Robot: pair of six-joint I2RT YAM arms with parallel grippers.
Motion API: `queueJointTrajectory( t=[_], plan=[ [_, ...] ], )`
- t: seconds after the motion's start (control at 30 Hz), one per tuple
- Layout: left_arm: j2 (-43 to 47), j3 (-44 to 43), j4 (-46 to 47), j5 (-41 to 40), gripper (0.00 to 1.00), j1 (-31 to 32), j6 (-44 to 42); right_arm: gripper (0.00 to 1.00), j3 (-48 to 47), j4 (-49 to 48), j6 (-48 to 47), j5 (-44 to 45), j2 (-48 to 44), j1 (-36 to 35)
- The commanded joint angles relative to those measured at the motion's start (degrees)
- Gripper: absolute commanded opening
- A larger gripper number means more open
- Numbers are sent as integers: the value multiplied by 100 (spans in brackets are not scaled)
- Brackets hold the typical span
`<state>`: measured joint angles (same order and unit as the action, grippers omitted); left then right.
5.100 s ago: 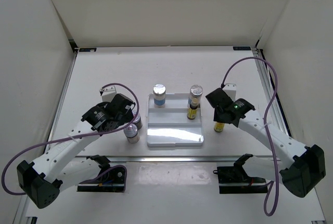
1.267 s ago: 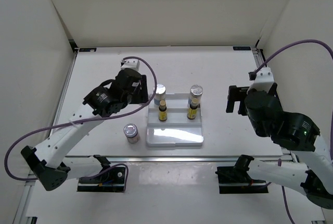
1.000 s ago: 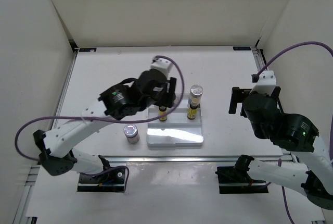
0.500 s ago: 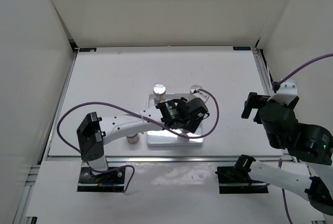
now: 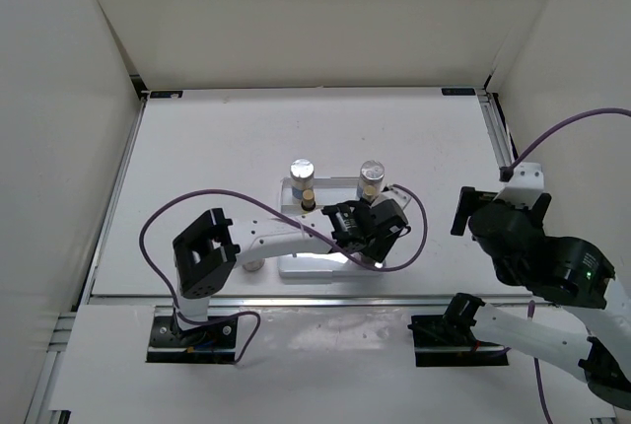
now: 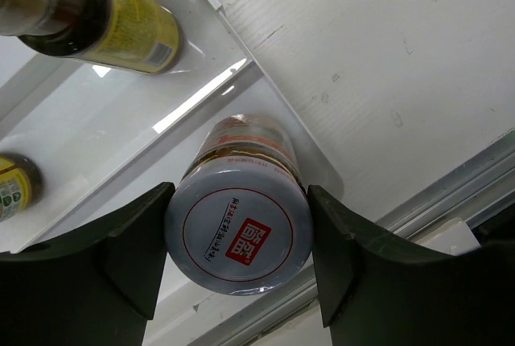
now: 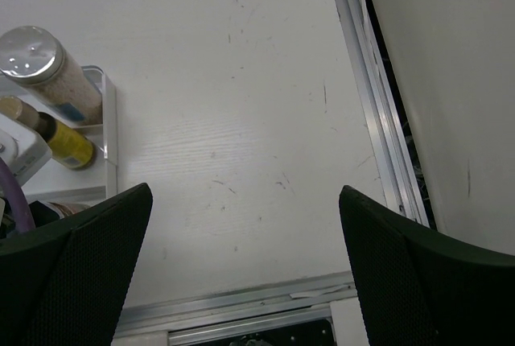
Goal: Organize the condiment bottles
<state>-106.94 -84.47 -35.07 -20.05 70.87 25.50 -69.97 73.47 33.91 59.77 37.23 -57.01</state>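
My left gripper (image 6: 239, 201) is shut on a squat silver-lidded jar (image 6: 239, 237), its fingers pressed on both sides of the lid. The jar is over the front right corner of the white stepped tray (image 6: 121, 121). From above, that gripper (image 5: 367, 232) hides the jar. Two yellow black-capped bottles (image 6: 121, 28) (image 6: 16, 185) stand on the tray's middle step; both caps show from above. Two tall shakers (image 5: 302, 170) (image 5: 371, 172) stand at the back of the tray (image 5: 315, 261). My right gripper (image 7: 245, 265) is open and empty, over bare table right of the tray.
The left arm (image 5: 256, 239) stretches across the tray's front from the left. An aluminium rail (image 7: 378, 121) runs along the table's right edge and another (image 7: 241, 302) along the near edge. The right wrist view also catches the right shaker (image 7: 44, 68) and a yellow bottle (image 7: 60, 141).
My left arm has swung from the tray's back left to its front right corner, carrying the jar. The right arm has shifted a little to the right.
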Motion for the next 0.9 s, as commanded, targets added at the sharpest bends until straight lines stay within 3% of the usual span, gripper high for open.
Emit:
queueJointTrajectory(
  t=[0.0,0.27,0.33,0.37,0.5,0.67,0.77,0.8,0.87],
  plan=[
    [208,-114,396,28,12,41,17,100,116,281,554,114,-58,-12],
    [445,-8,334,20,57,41,78,100,370,353,810,61,-164,-12],
    [769,-8,282,-217,76,41,26,100,431,247,661,9,-225,-12],
    [892,-8,281,-401,93,41,-79,100,432,194,600,9,-225,-12],
    [1682,-237,-157,-1270,99,146,-238,100,432,194,599,9,-225,-12],
    [2729,-96,-429,-2194,99,217,-432,100,485,141,599,9,-278,-12],
    [3894,473,-720,-3064,99,269,329,100,538,88,538,-44,-278,-12],
    [3900,727,-721,-3231,99,269,551,100,538,88,538,-44,-278,-12],
    [4767,1734,-721,-3645,99,269,1312,100,599,-25,485,-44,-278,-12]
  ],
)
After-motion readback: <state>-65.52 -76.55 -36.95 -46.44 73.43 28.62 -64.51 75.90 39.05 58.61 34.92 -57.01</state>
